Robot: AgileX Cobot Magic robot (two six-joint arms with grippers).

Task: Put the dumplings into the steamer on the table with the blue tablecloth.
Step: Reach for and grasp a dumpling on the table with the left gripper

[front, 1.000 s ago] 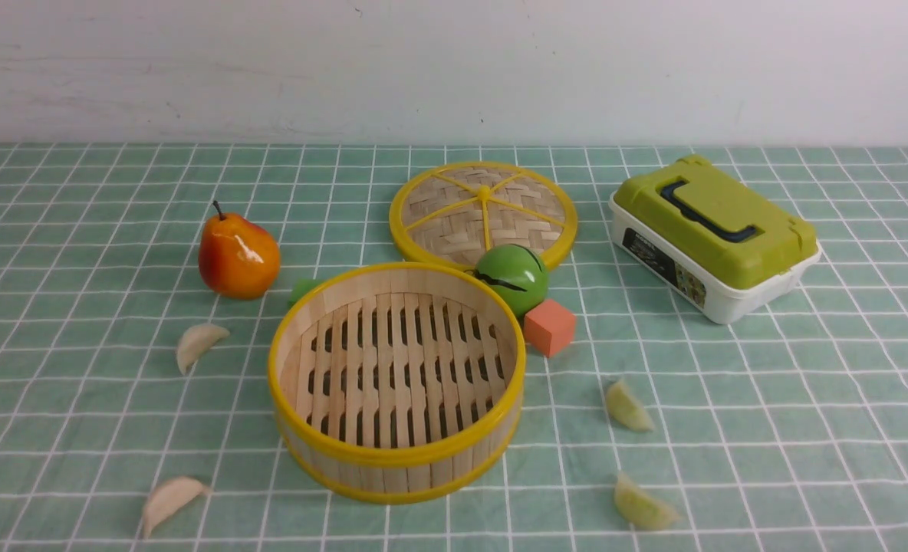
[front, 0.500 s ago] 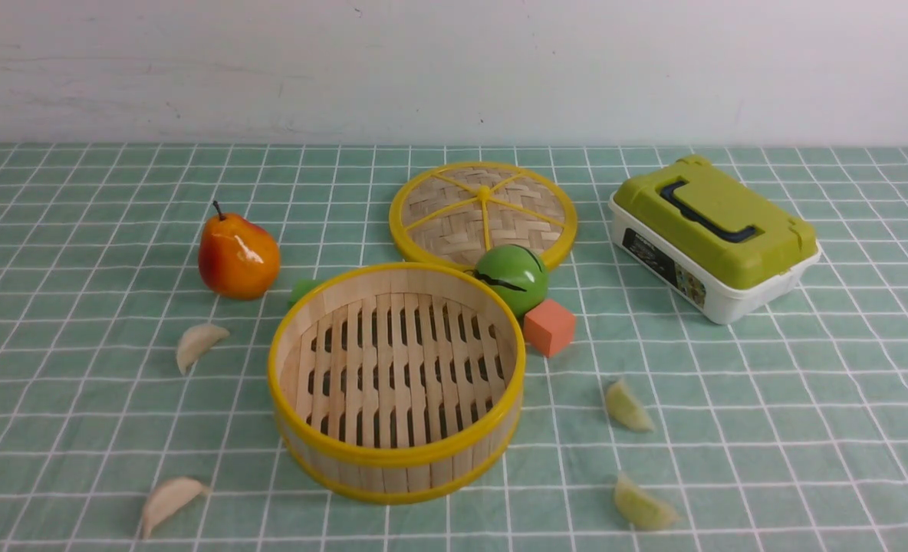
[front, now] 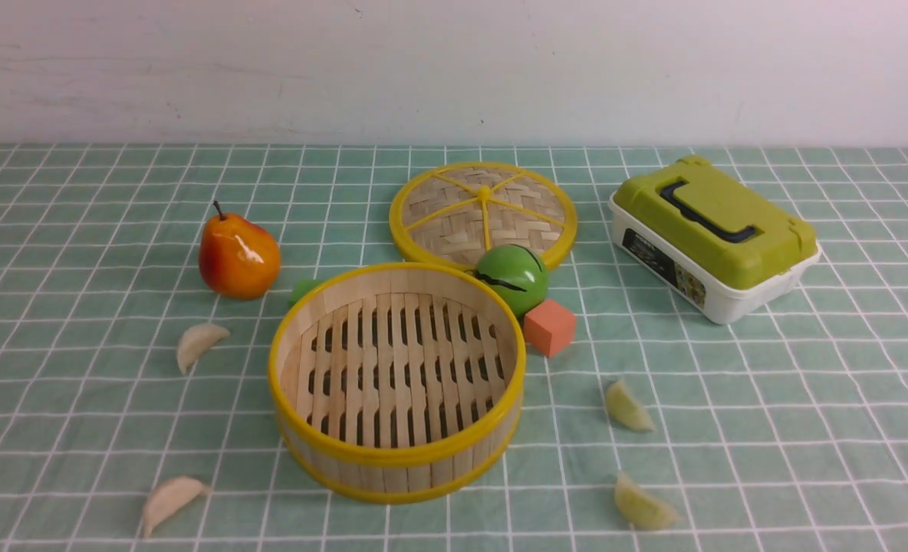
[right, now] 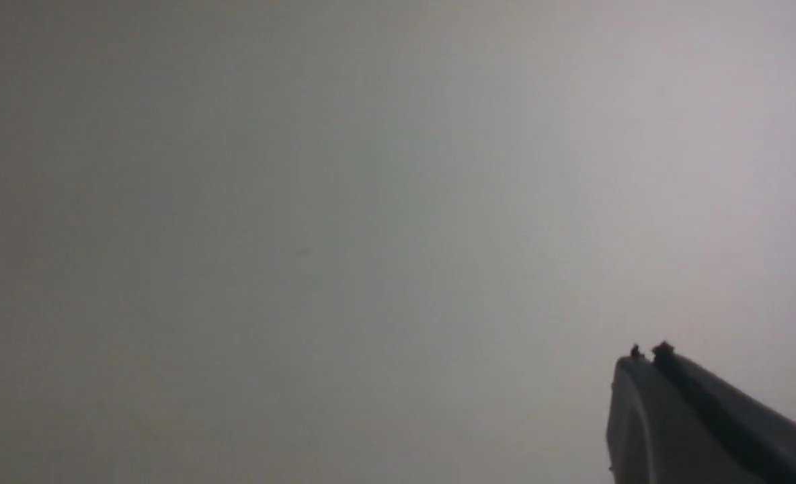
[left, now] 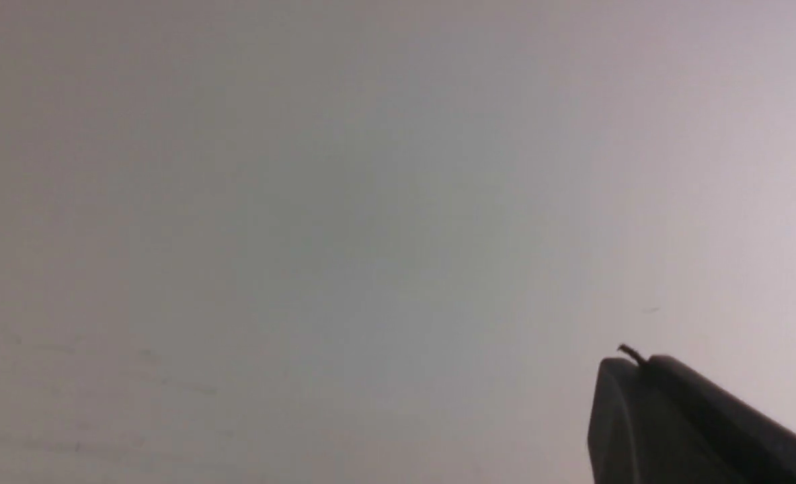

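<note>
Front view: round bamboo steamer (front: 400,458), centre, presumably open for filling; four small crescent dumplings (front: 170,502), cream lower left, yellow-green lower right. Both grippers (left: 633,356) clenched, grasping nothing.

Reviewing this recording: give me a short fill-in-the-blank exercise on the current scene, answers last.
1. The slatted bamboo steamer holds ____ dumplings.
2. The orange-red fruit with a dark stem, left of the woven lid, is a ____.
3. The carrying case with the black handle has a ____ lid.
4. The left gripper is ____.

Missing words: no; pear; green; shut
</note>
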